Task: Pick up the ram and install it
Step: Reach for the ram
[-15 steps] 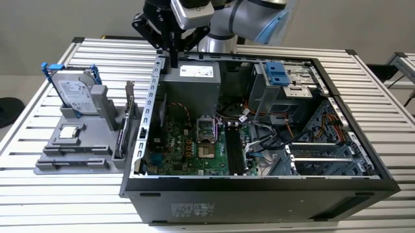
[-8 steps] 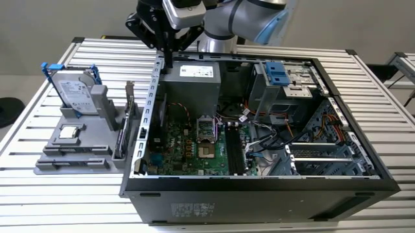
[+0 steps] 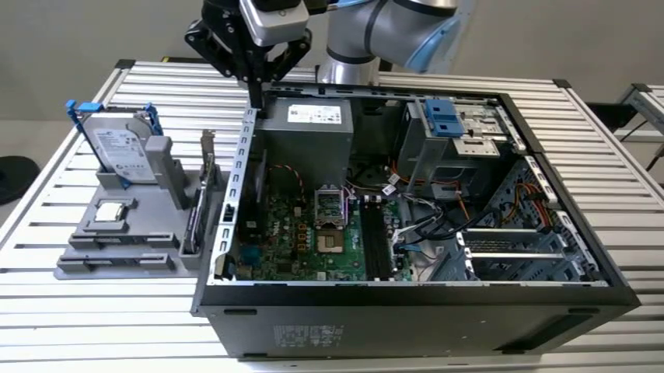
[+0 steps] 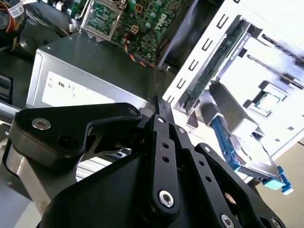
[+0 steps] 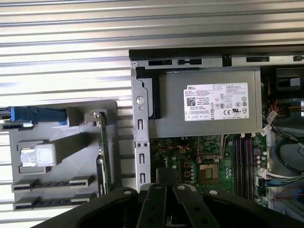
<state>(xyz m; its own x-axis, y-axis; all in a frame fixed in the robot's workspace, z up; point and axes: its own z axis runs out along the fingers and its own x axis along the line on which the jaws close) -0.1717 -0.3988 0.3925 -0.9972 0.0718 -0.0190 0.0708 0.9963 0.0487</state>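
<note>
Gripper (image 3: 255, 102) is being held high over the rear corner of the open computer case (image 3: 415, 318), which is lying on the slatted bench (image 3: 104, 311). The fingertips (image 4: 164, 109) are being pressed together, closed on nothing that can be seen. The power supply (image 5: 209, 107) is being passed directly beneath the gripper, with the case's rear wall just beside it. The ram (image 3: 369, 241) is apparently being shown as a dark narrow strip in the memory slots on the motherboard, just beside the CPU socket (image 3: 330, 221) and well apart from the gripper. Whether it is fully seated cannot be told. That slot area is being crowded by loose cables (image 3: 425, 221) on the exterior view's right. A drive cage with a blue latch (image 3: 444, 116) is being seen further back. On the exterior view's left of the case, a grey holder (image 3: 155, 225) is being used as a parts stand. A hard drive (image 3: 120, 151) in a blue caddy is being propped upright at its back, and a small square chip (image 3: 110, 211) is being kept in its middle. A green card with a metal bracket (image 5: 104, 152) is being held on edge in the slot nearest the case wall.
</note>
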